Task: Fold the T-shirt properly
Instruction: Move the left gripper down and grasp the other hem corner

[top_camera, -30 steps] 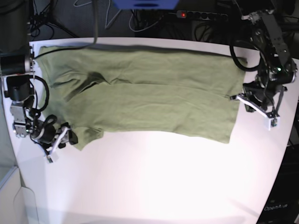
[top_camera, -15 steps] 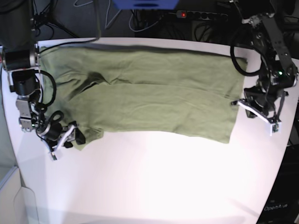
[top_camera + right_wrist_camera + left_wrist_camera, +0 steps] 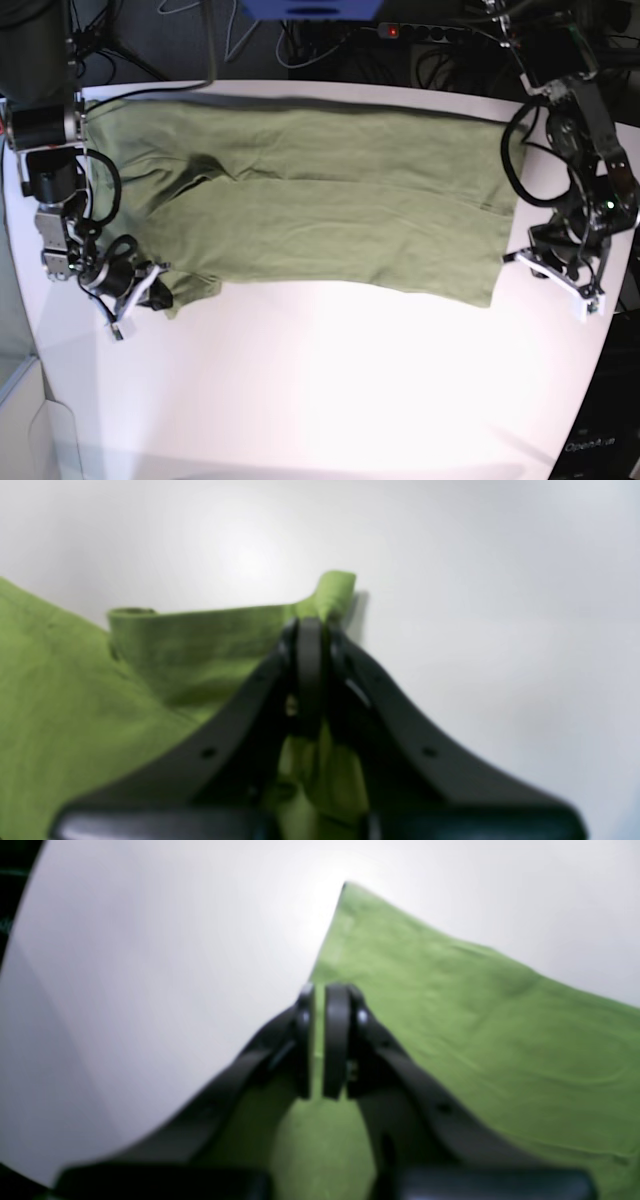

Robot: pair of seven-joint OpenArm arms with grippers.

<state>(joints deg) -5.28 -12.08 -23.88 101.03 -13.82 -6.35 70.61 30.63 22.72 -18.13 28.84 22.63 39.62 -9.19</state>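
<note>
The olive-green T-shirt (image 3: 320, 200) lies spread flat across the back half of the white table (image 3: 330, 390). At the left of the base view my right gripper (image 3: 148, 290) is shut on the shirt's near-left sleeve corner. In the right wrist view, that right gripper (image 3: 310, 630) pinches a raised fold of the T-shirt (image 3: 210, 645). At the right of the base view my left gripper (image 3: 552, 270) is shut beside the shirt's right hem. From the left wrist, that left gripper (image 3: 318, 995) hangs over the edge of the T-shirt (image 3: 450, 1030), which lies flat.
Cables and a power strip (image 3: 430, 32) run along the dark area behind the table. The table's right edge (image 3: 612, 330) curves close to the left arm. A bare white tabletop fills the front half.
My right gripper has closed on the sleeve corner. The left arm, still shut, has moved toward the table's front along the shirt's right hem.
</note>
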